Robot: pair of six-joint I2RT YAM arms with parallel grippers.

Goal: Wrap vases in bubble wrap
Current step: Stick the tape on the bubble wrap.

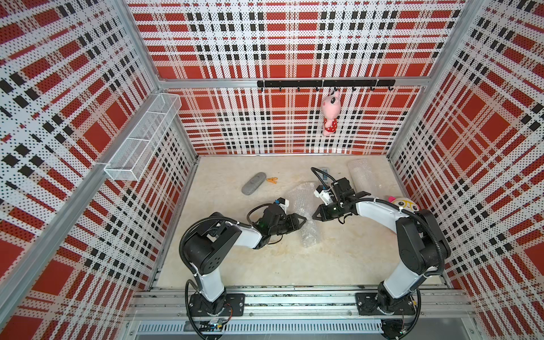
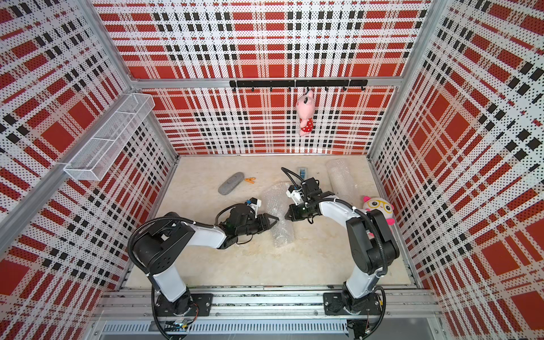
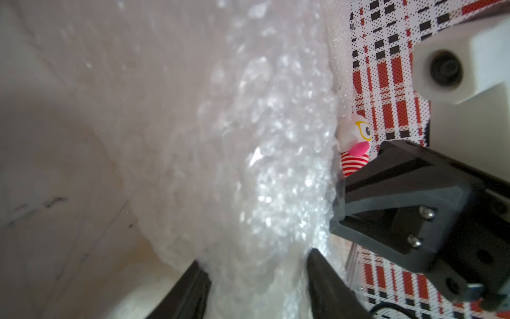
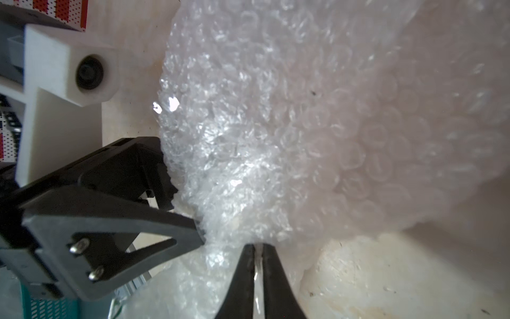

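A crumpled bundle of bubble wrap lies mid-table between the two arms. My left gripper is open, its fingers spread on either side of the bundle. My right gripper faces it from the other side and is shut on a thin edge of the bubble wrap. A second roll of bubble wrap lies at the back right. The vases are hidden; I cannot make one out through either wrap.
A grey oval case and an orange clip lie at the back left. A grey tape dispenser sits behind the right wrist. A plush toy lies by the right wall. A wire basket hangs on the left wall.
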